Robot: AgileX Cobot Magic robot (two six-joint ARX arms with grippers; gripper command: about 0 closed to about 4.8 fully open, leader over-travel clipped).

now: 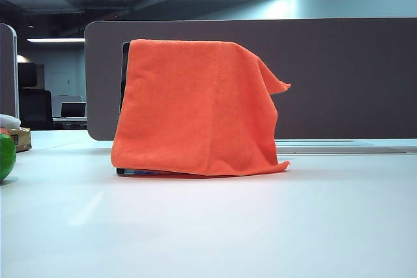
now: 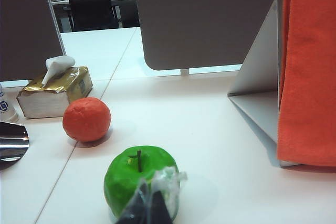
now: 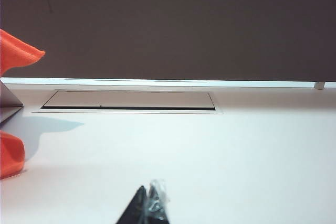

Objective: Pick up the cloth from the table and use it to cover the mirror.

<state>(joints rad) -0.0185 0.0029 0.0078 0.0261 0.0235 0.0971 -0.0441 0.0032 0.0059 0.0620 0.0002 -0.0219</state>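
Only the pincer tips show. The left pincer (image 2: pixel 149 205), seen in the left wrist view, ends in two slim dark fingers, each tapering to a point, with clear crinkled film or tape wrapped round the paler one. The right pincer (image 3: pixel 148 206), seen in the right wrist view, looks alike: dark tapered fingers, one under shiny translucent wrap. No arm appears in the exterior view.

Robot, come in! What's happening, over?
Left pincer and right pincer shut, empty, low over table. Cloth draped over mirror. Nothing in the way.
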